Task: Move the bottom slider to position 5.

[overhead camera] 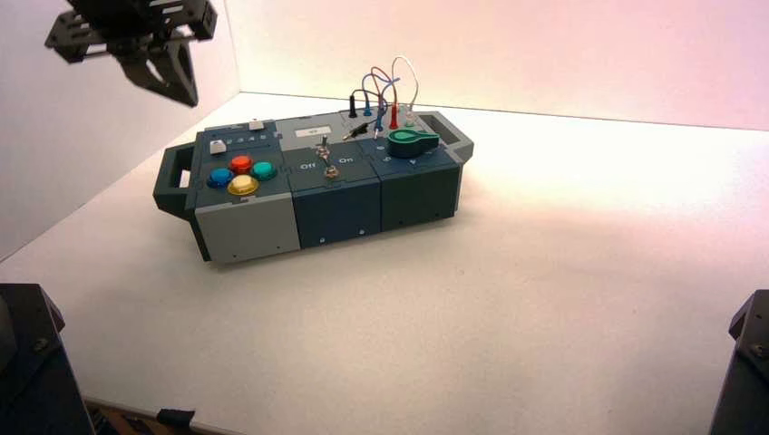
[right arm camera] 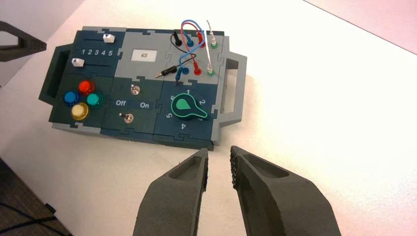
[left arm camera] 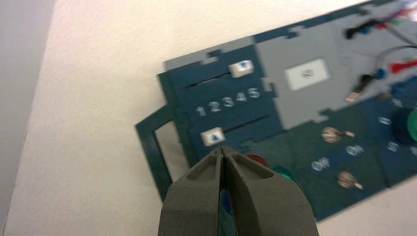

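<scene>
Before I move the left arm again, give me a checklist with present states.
1. Bottom slider at 5: not ok, its white knob stands at 1.
2. Its track toward 5 unobstructed: ok, nothing lies across it.
3. Left pincer shut for pushing: ok.
4. Left pincer at the knob: not ok, it hangs raised by the box's left end.
5. Right pincer away from the sliders: ok, idle in front of the box.
</scene>
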Tool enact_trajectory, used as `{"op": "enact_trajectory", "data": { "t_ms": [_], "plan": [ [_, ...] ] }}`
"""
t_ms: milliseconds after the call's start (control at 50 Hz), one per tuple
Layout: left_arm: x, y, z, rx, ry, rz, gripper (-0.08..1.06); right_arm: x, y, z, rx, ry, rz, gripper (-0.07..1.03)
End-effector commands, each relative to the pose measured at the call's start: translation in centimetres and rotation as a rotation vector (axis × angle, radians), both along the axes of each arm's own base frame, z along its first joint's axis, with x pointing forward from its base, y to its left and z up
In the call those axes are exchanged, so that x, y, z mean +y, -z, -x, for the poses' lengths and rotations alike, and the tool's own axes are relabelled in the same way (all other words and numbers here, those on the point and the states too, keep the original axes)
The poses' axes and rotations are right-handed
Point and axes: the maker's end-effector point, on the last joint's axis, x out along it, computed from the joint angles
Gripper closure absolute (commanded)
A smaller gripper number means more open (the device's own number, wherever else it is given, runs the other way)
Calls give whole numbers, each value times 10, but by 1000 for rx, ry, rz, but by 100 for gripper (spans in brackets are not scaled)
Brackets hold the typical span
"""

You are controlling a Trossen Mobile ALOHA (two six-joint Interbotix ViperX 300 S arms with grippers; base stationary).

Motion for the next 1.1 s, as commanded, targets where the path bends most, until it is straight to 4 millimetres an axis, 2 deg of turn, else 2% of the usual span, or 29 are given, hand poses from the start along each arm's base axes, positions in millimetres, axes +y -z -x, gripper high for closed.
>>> {"op": "enact_trajectory", "data": {
  "t_ms": [20,320,860,1100],
  "plan": [
    [2,-2,-12,-17,1,-6,100,1,-10,-2,-28,1,-18,69],
    [2,25,-14,64,-1,-13,101,-1,-11,3,-34,-1,-20,69],
    [-1,41,-28,104,-1,-15,101,-4,-15,7,-42,-2,-22,69],
    [-10,40,-32,98,21,-14,100,-3,-13,6,-38,-2,-21,69]
  ]
}}
